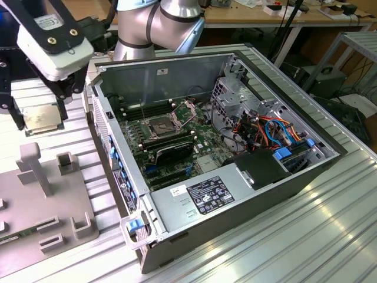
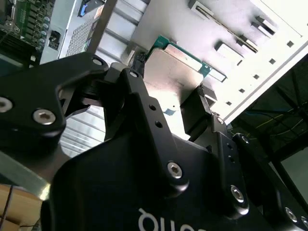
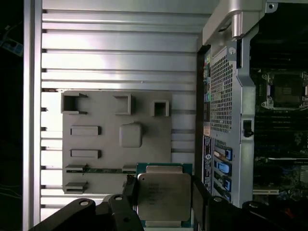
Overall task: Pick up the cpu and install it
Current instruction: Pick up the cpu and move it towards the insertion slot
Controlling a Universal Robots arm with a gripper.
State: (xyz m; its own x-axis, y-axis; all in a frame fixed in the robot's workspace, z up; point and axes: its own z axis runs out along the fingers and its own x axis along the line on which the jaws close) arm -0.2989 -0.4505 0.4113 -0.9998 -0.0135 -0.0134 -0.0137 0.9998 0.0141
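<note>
The black hand (image 1: 40,112) is closed tight on the small flat square silver-grey cpu (image 3: 163,195), near the grey plastic tray (image 3: 106,110) and the open metal computer box (image 1: 177,76).

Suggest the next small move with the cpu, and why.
Probably carry the cpu toward the exterior view's right, over the case wall, to above the socket. The hand grips it by two edges outside the case, and the socket's frame stands open.
</note>
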